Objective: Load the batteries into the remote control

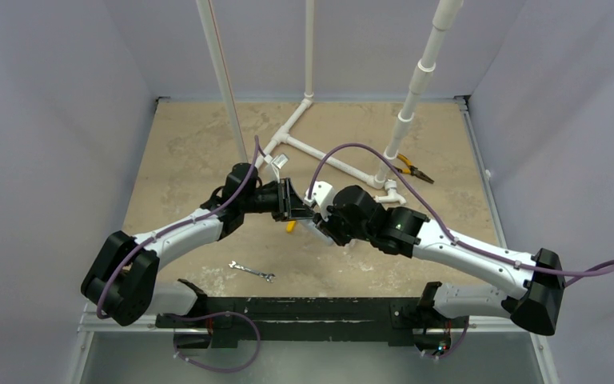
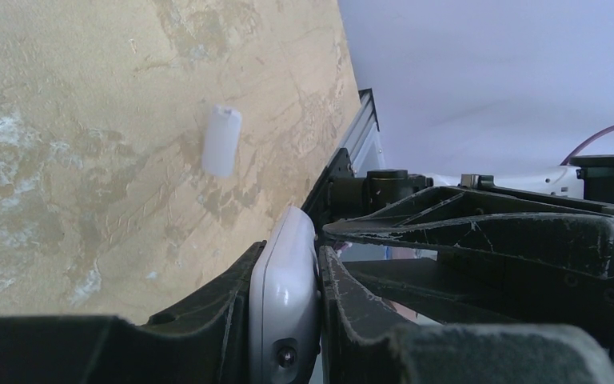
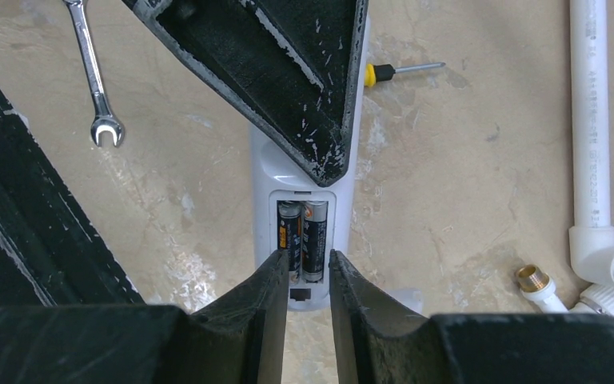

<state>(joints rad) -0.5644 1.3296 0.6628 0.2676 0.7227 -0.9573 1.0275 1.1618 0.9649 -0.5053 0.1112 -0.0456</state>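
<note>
Right wrist view. Tan table (image 3: 464, 184). White pipe (image 3: 590, 120), 3 o'clock. Left gripper (image 2: 289, 240) pinches the remote control (image 3: 272, 172) at centre, hiding its upper part. Right gripper (image 3: 308, 268): fingers narrowly parted at the open compartment, grip undeterminable. Wrench (image 3: 96, 80), 10 o'clock. Screwdriver (image 3: 396, 72), 1 o'clock. Two batteries (image 3: 304, 240) seated side by side, orange-black labels, print illegible. Brass fitting (image 3: 533, 278), 4 o'clock.

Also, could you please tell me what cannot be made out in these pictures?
- The remote control: its button face is turned away in the right wrist view; the left wrist view shows only its edge between the left fingers.
- Whether the right fingers touch the batteries: their tips overlap the compartment.
- Battery polarity marks: too small, right wrist view.
- The screwdriver: handle mostly behind a left finger, right wrist view.
</note>
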